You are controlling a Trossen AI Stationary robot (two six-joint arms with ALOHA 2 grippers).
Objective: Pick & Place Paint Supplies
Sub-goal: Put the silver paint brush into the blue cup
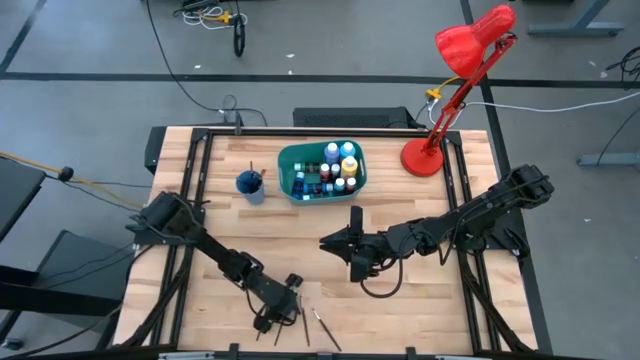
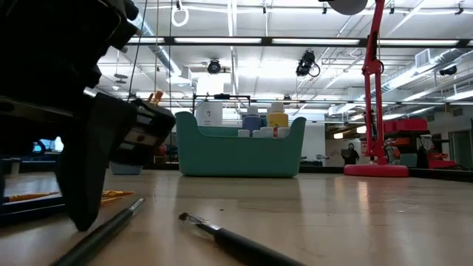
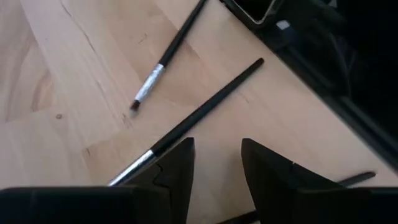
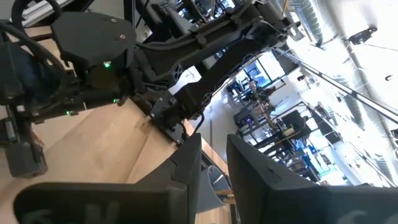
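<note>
High view: on a pale wooden table (image 1: 400,300), the left gripper (image 1: 280,308) hovers with fingers parted, grasping nothing, over two loose brushes (image 3: 186,124) at the near edge. Paint bottles (image 1: 335,165) fill a teal bin (image 1: 290,160) at the far side beside a red lamp (image 1: 470,45). The right gripper (image 1: 355,245) hangs mid-table, fingers slightly parted and empty, amid a strip-lit workshop.

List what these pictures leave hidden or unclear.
- Blue cup: contents too small in the high view.
- Teal bin: its wall hides the lower bottles in the low view.
- Longer brush: the left gripper's fingers cover its tip in the left wrist view.
</note>
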